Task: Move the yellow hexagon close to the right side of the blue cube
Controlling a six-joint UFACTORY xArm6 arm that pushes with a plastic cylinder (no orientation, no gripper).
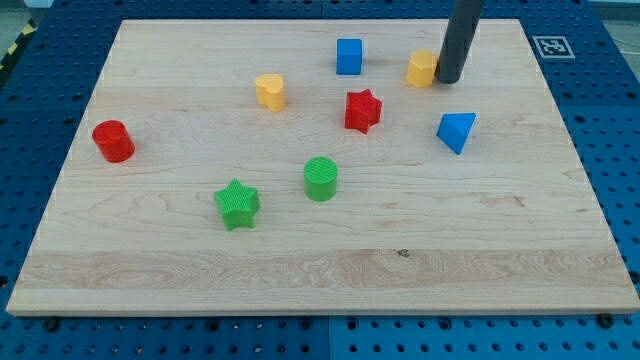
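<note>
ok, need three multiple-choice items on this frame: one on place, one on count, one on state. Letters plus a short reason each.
1. Where is my tip?
A. At the right side of the yellow hexagon
B. Beside the red cylinder
C. Between the two green blocks

2. How many blue blocks are on the board?
A. One
B. Two
C. Three

3. How do the hexagon and the blue cube stand?
A. Touching
B. Stacked
C. Apart, bare wood between

Answers:
1 A, the rod comes down against the hexagon's right side.
2 B, the cube and a blue triangular block.
3 C, a clear gap shows, with the hexagon to the cube's right.
</note>
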